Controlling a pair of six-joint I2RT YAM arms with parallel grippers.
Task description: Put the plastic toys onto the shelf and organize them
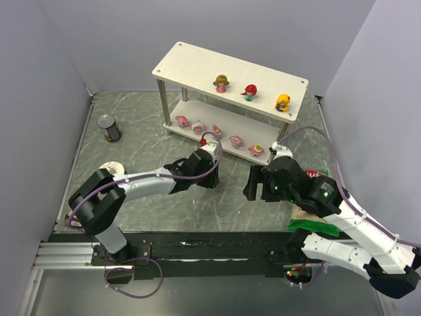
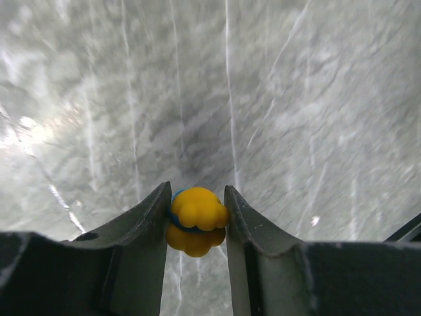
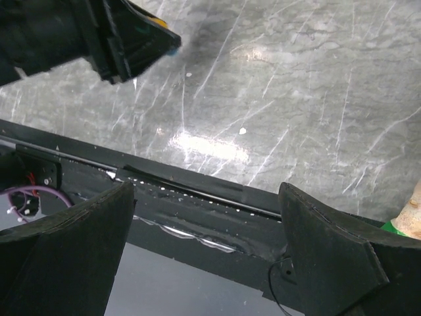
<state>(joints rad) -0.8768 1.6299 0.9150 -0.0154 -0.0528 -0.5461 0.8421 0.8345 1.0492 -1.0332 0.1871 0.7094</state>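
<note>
The yellow-and-blue toy (image 2: 196,209) sits pinched between my left fingers (image 2: 155,220), its lobed yellow top poking out at the tips with a sliver of blue at its edge. Both pads press against its sides, low over the grey marbled desk (image 1: 145,135); I cannot tell whether it touches the surface. From above, those fingers (image 1: 210,175) hang just in front of the shelf (image 1: 197,62), near the middle of its lower board. On that lower board five pink-and-white toys stand in a loose row (image 1: 216,129), running from the left end toward the right post. On the top board the brown-pink toy (image 1: 222,83), the red toy (image 1: 249,91) and the orange-yellow toy (image 1: 283,102) stand upright in a line along the right half, apart from each other. My right fingers (image 3: 85,240) are spread wide with nothing between them, hovering over the near edge of the desk, to the right of my left ones. A metal can (image 1: 109,128) stands well off to the left on the desk, and a green bag (image 1: 317,227) lies under my right arm.
</note>
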